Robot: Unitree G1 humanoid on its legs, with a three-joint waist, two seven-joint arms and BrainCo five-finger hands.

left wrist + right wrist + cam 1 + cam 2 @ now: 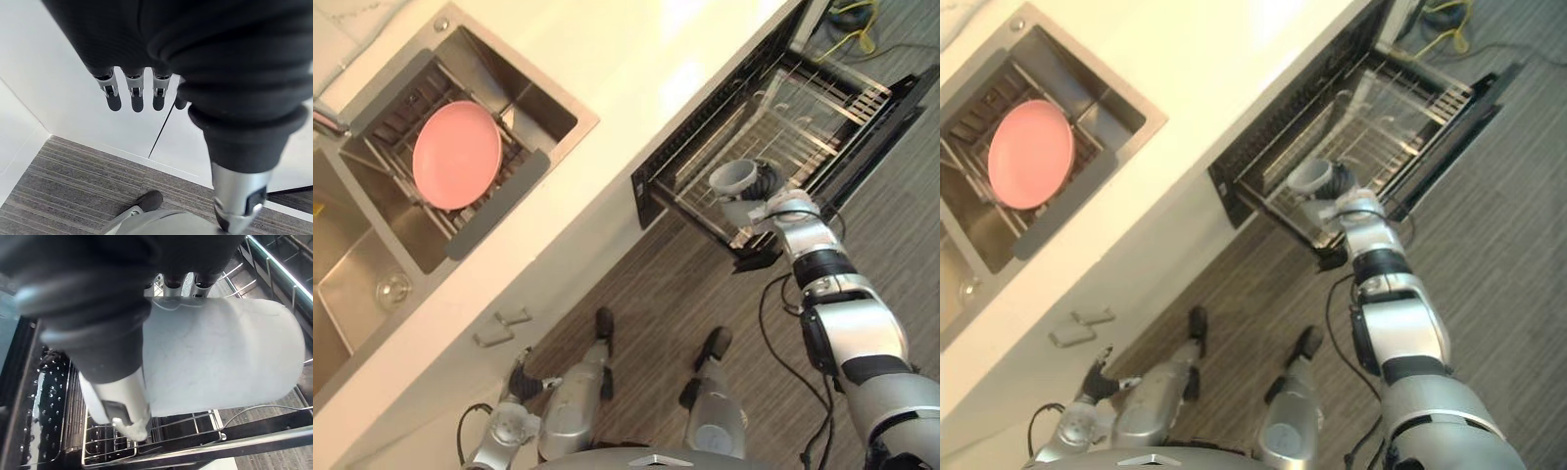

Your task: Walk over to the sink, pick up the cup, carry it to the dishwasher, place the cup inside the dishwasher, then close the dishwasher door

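Counter top of pale cream (636,88) runs diagonally across your view, with a stainless steel sink (582,122) set into it and a round pink plate (456,155) on a rack inside. Under the counter the black dishwasher (901,108) stands open, its wire rack (803,117) pulled out over the grey striped floor (636,284). Your right hand (766,201) clasps the pale grey cylindrical cup (734,178) over that rack. Your left hand (521,380) hangs low by the white cabinet front (49,73), fingers straight and holding nothing.

Grey striped floor (636,284) lower right, cream countertop (636,78) diagonally across centre, white cabinet fronts (431,392) with handles (501,329) lower left.
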